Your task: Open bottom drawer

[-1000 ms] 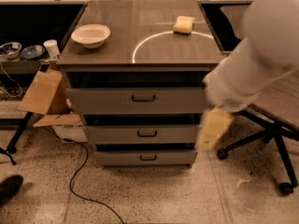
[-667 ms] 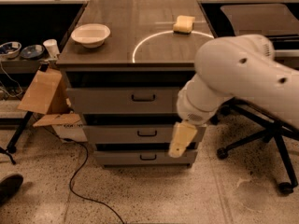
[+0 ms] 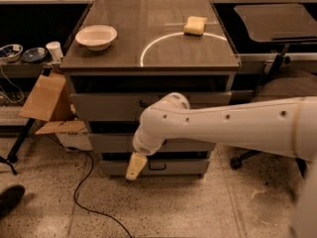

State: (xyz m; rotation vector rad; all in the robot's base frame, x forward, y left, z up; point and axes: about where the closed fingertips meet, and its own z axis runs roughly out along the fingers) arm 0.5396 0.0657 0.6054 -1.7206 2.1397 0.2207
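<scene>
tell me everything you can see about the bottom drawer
The bottom drawer is the lowest of three in the cabinet, just above the floor. Its front is a wide, low, plain grey panel with a small dark bar handle at the centre and a dark gap along its top edge. It looks shut, about flush with the drawers above. The gripper hangs in front of the panel, left of the handle; contact cannot be told. Its inside is not visible.

Matt plastic hand (image 3: pixel 136 166) before bottom drawer (image 3: pixel 184 166); glossy cabinet top (image 3: pixel 163 48)
</scene>
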